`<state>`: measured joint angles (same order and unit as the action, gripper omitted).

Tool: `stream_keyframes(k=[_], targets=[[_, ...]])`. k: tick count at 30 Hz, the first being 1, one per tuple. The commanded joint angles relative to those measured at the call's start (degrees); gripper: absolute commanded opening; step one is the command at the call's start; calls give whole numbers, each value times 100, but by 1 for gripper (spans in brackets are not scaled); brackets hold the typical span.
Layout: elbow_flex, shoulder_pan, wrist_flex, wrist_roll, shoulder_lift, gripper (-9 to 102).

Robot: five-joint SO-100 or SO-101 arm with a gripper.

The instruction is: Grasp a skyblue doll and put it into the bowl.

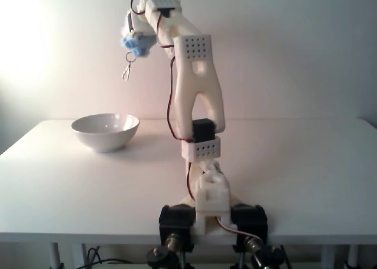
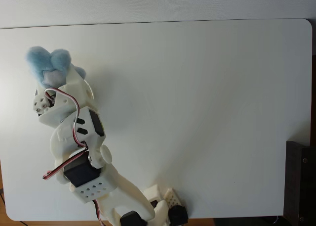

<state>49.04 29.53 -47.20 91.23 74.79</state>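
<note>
Fixed views from the front and from above give the scene. Nearest the front camera, the arm's base (image 1: 209, 213) is clamped at the tabletop's (image 1: 306, 181) near edge, with black clamps on either side and cables hanging below. From there the white arm (image 1: 197, 98) rises steeply and leans up and to the left in that view, a red and black wire running along it.

At the top of the arm, high above the tabletop, the tool (image 1: 133, 38) is closed on the skyblue doll (image 1: 138, 44). The fluffy blue body bulges out from between the white fingers, so the doll sits at the tool's tip and slightly below it. Its metal keychain clasp (image 1: 126, 70) dangles freely underneath, touching nothing.

Lower down and farther back on the tabletop, the bowl (image 1: 105, 131) stands upright, left of the arm in the front view. The doll hangs well above it and slightly to the right of its centre; the two are well apart in height.

From above, the tool (image 2: 60, 80) points toward the far left part of the tabletop (image 2: 207, 87), and the doll (image 2: 48, 64) shows as a pale-blue tuft with a whitish patch just beyond the fingers. The arm (image 2: 84, 152) covers the area beneath it.
</note>
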Motion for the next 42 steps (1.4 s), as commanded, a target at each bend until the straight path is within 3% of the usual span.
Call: stream_keyframes(k=[1,11,19,34,42], targets=[[-114,255,422,-26,-255,0],[-79,633,1644,26,-958,0],[-44,773,1740,-18,-1213,1],[-114,835,1758,-35,-1230,40],[-123,782,1775,-35,-1143,44]])
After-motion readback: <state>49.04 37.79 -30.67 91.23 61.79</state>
